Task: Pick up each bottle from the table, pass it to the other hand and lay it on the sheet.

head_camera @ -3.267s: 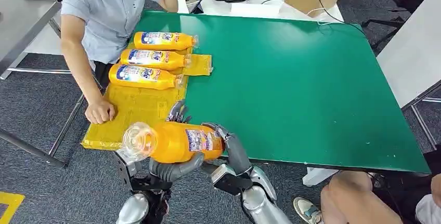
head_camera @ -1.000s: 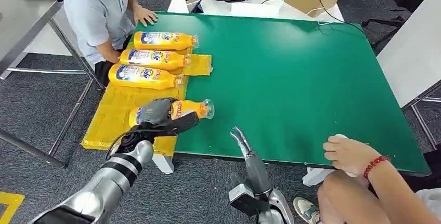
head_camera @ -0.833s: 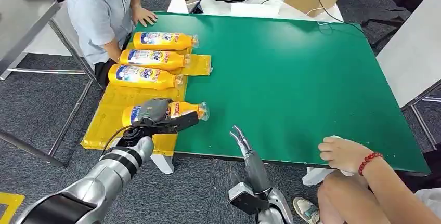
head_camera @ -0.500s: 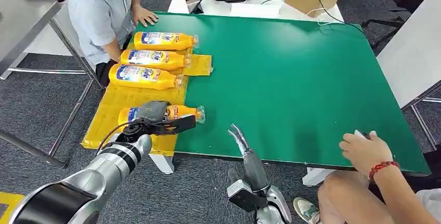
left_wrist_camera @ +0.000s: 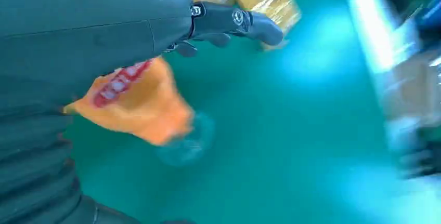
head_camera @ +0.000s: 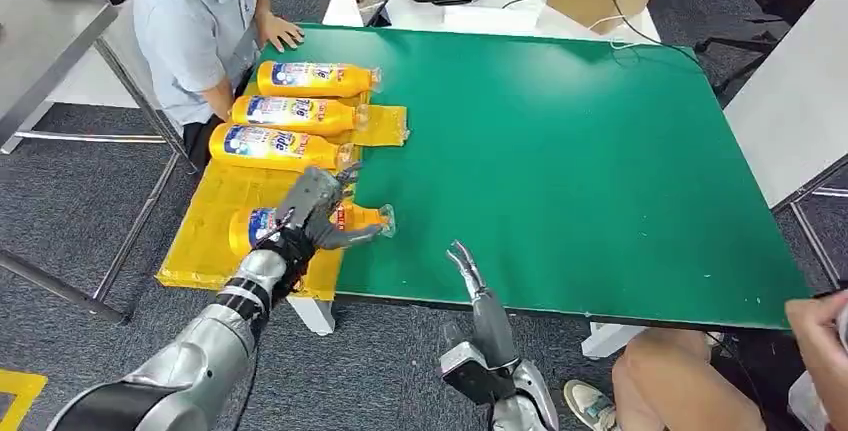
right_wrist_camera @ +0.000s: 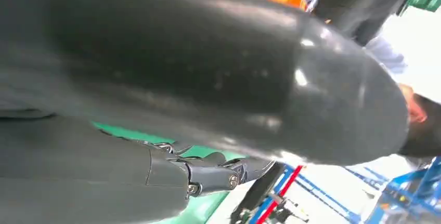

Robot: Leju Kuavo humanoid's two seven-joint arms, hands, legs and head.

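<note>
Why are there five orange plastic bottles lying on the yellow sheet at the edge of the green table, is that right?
Not quite: the head view shows four orange plastic bottles, not five. Three lie side by side on the yellow sheet of the green table, and a fourth lies under the robot's left hand.
</note>
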